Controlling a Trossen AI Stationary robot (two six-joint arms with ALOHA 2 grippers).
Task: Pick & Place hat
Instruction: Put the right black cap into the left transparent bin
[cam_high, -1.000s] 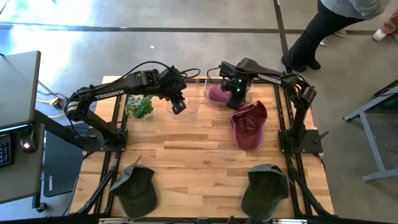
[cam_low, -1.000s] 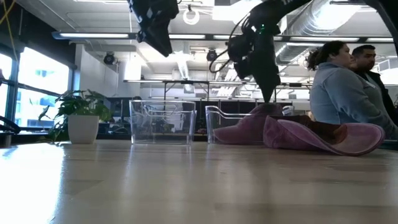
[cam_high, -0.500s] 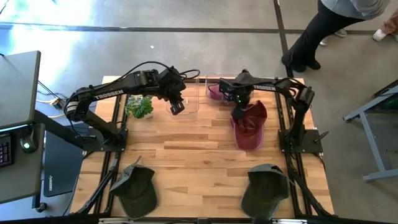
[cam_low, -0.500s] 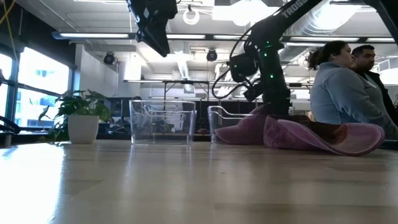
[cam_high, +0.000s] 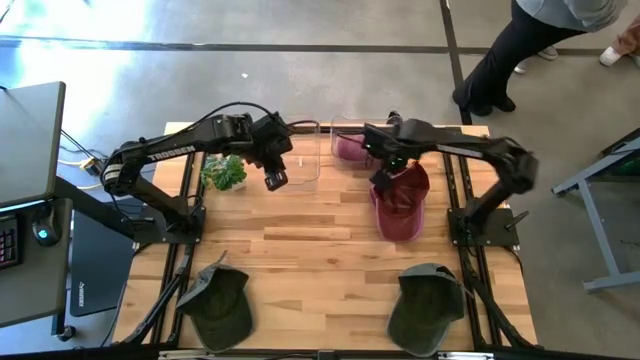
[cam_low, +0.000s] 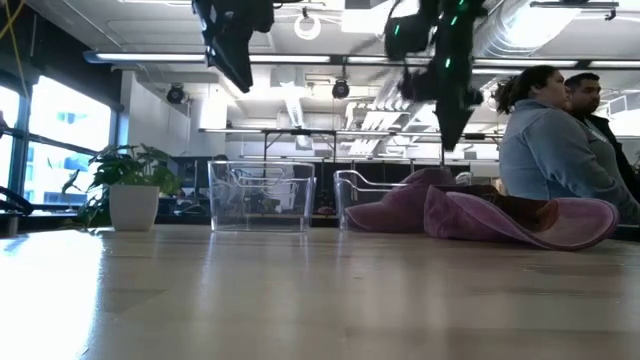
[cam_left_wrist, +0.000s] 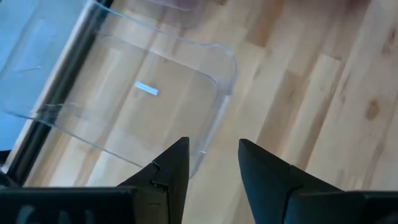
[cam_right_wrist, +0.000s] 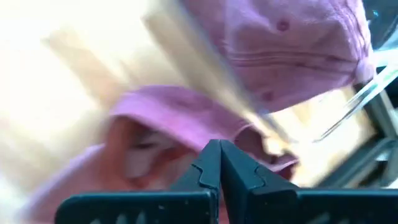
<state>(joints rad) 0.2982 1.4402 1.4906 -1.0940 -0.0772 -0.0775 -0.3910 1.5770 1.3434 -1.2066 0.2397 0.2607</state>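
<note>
A maroon hat (cam_high: 402, 208) lies on the wooden table at the right, also seen in the low view (cam_low: 520, 218). A second maroon hat (cam_high: 349, 148) sits inside the right clear bin (cam_high: 338, 128). My right gripper (cam_high: 384, 180) hangs shut just above the far end of the table's hat (cam_right_wrist: 155, 118), its fingers (cam_low: 447, 135) pointing down, clear of the hat. My left gripper (cam_high: 272, 181) hovers open high above the near edge of the left clear bin (cam_left_wrist: 143, 93), with nothing between its fingers.
Two green hats (cam_high: 220, 297) (cam_high: 425, 300) lie at the table's near edge. A small potted plant (cam_high: 225, 171) stands at the far left, beside the left clear bin (cam_high: 300, 160). People stand beyond the table's far right (cam_low: 560, 140). Bare wood lies mid-table.
My right gripper, shut throughout, has shifted only slightly sideways, staying above the far end of the maroon hat on the table. It has turned about its wrist and risen. Both maroon hats lie where they were.
</note>
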